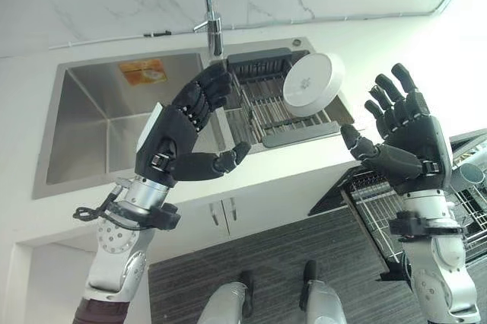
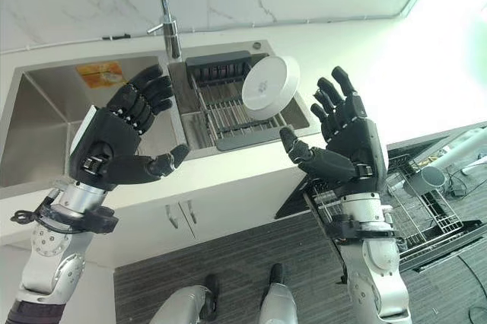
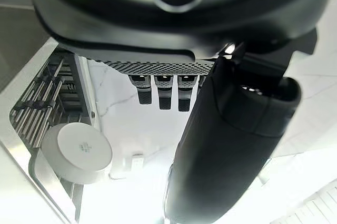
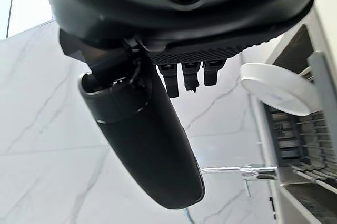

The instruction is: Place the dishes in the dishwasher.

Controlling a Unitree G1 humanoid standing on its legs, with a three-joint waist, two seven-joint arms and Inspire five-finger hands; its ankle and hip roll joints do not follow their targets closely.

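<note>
Both hands are up and empty. The left hand (image 1: pixel 179 138) hangs over the sink (image 1: pixel 91 122) with its fingers loosely bent and the thumb stuck out, gripping nothing. The right hand (image 1: pixel 407 141) is spread wide, fingers straight, palm turned toward the middle, just beside the counter (image 1: pixel 289 168) edge.

The dish (image 1: pixel 313 84) has not been touched. It sits in the drying rack (image 1: pixel 262 111) in the sink's right half, tilted up on its rim against the rack wires, its underside facing us. No other dishes can be made out in the rack.

The dishwasher (image 2: pixel 415 214) stands open low on the right, its wire basket (image 2: pixel 434 206) pulled out. A pale cup-like thing (image 2: pixel 424 179) seems to rest in it, though what it is can't be told. So by my reading the job is barely begun: the dish has yet to be picked up, carried over and slotted in.

As for materials, the dish is round, white, smooth and glossy, likely ceramic, with a shallow foot ring. The rack is thin steel bars in a dark plastic frame. The sink is brushed steel with a tall faucet (image 1: pixel 213 20) behind it, and the wall is marbled white.
</note>
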